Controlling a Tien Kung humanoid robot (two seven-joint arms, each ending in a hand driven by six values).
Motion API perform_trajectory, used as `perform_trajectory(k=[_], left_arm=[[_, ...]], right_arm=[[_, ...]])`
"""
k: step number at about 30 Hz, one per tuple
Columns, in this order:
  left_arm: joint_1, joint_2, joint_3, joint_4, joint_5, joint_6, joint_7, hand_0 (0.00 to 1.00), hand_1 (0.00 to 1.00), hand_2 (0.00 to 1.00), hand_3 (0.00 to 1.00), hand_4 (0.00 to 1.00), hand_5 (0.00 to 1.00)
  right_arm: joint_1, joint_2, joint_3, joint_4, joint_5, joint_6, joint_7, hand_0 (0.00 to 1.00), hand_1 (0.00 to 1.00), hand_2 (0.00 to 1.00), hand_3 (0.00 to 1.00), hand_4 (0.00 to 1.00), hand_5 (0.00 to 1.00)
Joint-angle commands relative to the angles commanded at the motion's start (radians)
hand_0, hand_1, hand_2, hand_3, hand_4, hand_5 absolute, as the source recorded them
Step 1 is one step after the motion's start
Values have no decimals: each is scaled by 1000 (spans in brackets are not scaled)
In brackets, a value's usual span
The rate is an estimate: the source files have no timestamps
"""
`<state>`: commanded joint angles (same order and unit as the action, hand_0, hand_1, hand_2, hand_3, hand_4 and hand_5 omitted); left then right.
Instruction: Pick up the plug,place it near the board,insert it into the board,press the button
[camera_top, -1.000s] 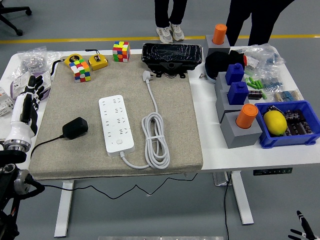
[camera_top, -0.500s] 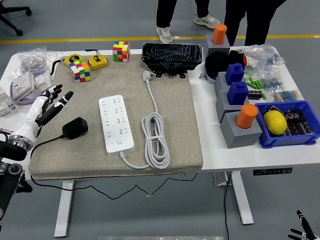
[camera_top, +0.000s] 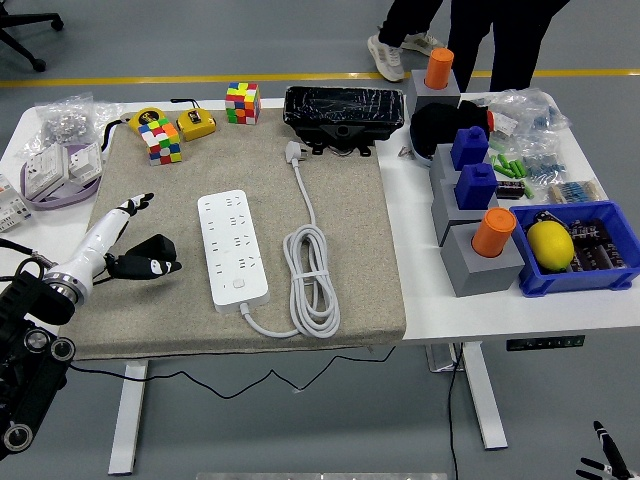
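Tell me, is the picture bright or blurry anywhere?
Head view: bright, even light with soft shadows; the white power strip and black plug look sharp; the left hand by the plug looks only slightly soft; the wrapped black box shows glare.

From my seat, the left hand (camera_top: 128, 240) reached in from the lower left of the frame, fingers spread over the black plug (camera_top: 150, 254) on the beige mat (camera_top: 350, 220); I couldn't tell whether they touched it. Just right of the plug lay the white power board (camera_top: 232, 247), its coiled cord (camera_top: 312, 280) beside it. At the lower right corner I saw only the right hand's fingertips (camera_top: 600, 464). A person's legs (camera_top: 400, 30) stood beyond the worktop (camera_top: 440, 310).
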<state>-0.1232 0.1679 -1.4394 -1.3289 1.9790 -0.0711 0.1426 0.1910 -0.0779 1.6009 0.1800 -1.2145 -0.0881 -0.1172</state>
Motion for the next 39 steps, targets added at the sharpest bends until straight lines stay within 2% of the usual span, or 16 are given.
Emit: perform_trajectory(k=[1, 6, 7, 12, 13, 18, 19, 24, 25, 30, 31, 36, 37, 39], left_arm=[[-1, 0, 2, 5, 5, 3, -1, 998, 998, 998, 997, 998, 18], [-6, -2, 10, 47, 8, 27, -12, 998, 998, 998, 997, 998, 18], [-6, -4, 13, 59, 11, 35, -14, 998, 998, 972, 907, 998, 17], [-6, -7, 14, 81, 43, 49, -11, 998, 998, 972, 907, 998, 17], [-6, -7, 14, 82, 47, 48, -11, 903, 939, 846, 797, 998, 2], [-8, -10, 17, 91, 59, 75, -13, 903, 939, 846, 797, 998, 2], [-9, -9, 19, 92, 59, 79, -15, 776, 804, 703, 614, 998, 2], [-12, -15, 19, 102, 59, 97, -24, 776, 804, 703, 614, 998, 2], [-13, -17, 19, 104, 59, 99, -24, 709, 756, 588, 562, 984, 2], [-16, -19, 20, 111, 52, 109, -29, 709, 756, 588, 562, 984, 2], [-17, -20, 20, 115, 51, 112, -31, 635, 651, 560, 545, 968, 2], [-17, -21, 18, 116, 46, 116, -28, 635, 651, 560, 545, 968, 2], [-18, -21, 17, 117, 43, 117, -28, 563, 578, 559, 539, 919, 2], [-19, -22, 17, 118, 41, 118, -27, 563, 578, 559, 539, 919, 2]], right_arm=[[0, 0, 0, 0, 0, 0, 0, 756, 639, 619, 642, 998, 998], [-1, -1, -2, 0, 1, 0, -1, 756, 639, 619, 642, 998, 998], [-1, -1, -2, 0, 1, 0, -2, 756, 639, 619, 643, 998, 998], [-2, -1, -3, 0, 0, 0, -2, 756, 639, 619, 643, 998, 998], [-3, -1, -3, 0, 0, 0, -2, 757, 639, 618, 644, 998, 998], [-3, -2, -4, 0, 0, 1, -1, 757, 639, 618, 644, 998, 998], [-2, -2, -5, 0, 1, 1, 0, 756, 639, 618, 643, 998, 998], [-1, -3, -5, 0, 1, 1, 0, 756, 639, 618, 643, 998, 998], [0, -4, -4, 0, 1, 1, -1, 756, 639, 619, 642, 998, 998], [-1, -4, -3, 0, 0, 1, -1, 756, 639, 619, 642, 998, 998], [-1, -5, -2, 0, -1, 1, -1, 755, 639, 618, 643, 998, 998], [0, -5, -2, 0, -1, 1, 0, 755, 639, 618, 643, 998, 998], [1, -4, -2, 0, -1, 2, 1, 756, 639, 618, 642, 998, 998], [1, -5, -2, 0, -1, 2, 1, 756, 639, 618, 642, 998, 998]])
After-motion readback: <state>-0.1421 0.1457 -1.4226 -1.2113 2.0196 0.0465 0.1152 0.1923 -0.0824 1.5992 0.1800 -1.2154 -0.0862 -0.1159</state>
